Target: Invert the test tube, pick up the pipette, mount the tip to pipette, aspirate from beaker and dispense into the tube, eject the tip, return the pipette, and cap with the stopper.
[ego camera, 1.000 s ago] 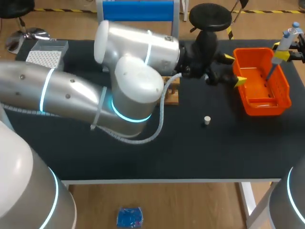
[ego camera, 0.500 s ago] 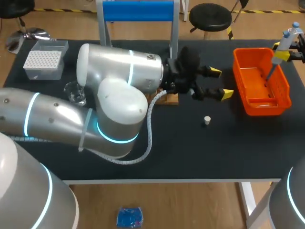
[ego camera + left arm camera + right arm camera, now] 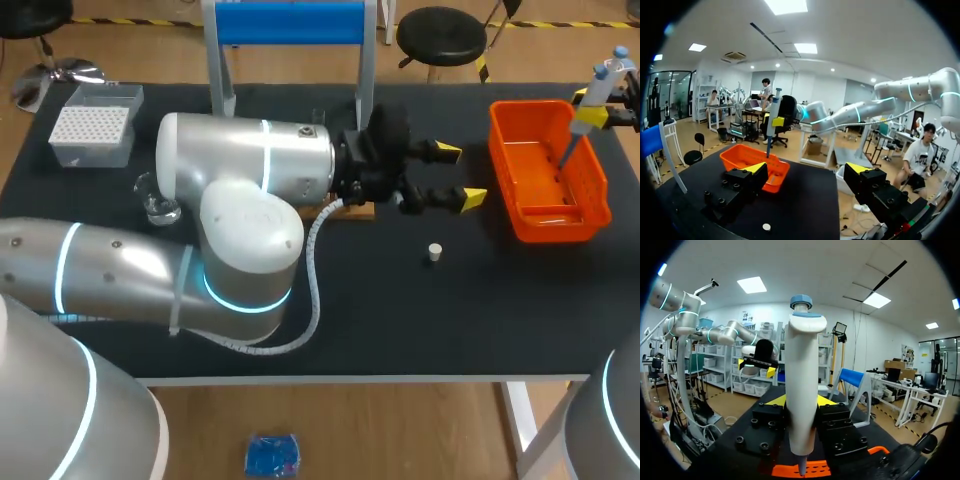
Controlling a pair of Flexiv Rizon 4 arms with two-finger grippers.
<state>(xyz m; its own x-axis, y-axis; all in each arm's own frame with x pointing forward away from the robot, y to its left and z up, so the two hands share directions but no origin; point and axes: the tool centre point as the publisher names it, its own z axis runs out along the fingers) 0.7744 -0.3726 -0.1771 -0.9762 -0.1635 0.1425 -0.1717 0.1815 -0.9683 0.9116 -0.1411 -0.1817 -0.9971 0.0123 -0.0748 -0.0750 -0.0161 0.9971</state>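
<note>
The white plastic pipette with a blue plunger cap (image 3: 801, 340) stands upright, clenched at mid-body between the two yellow-tipped fingers of the right gripper (image 3: 801, 402). Its thin lower shaft points down over the far corner of the orange plastic basket (image 3: 545, 225) at the right end of the black table (image 3: 400, 310). The step in hand looks to be moving the open left gripper to the wooden rack. Whether a tip is on the shaft I cannot say from these views. The small white stopper (image 3: 433, 252) lies alone on the table, near the left gripper (image 3: 460, 174). That gripper is released and holds nothing, just beside the wooden rack (image 3: 355, 207). The glass beaker (image 3: 157, 205) and grey tip box (image 3: 92, 125) sit close together, at the left.
</note>
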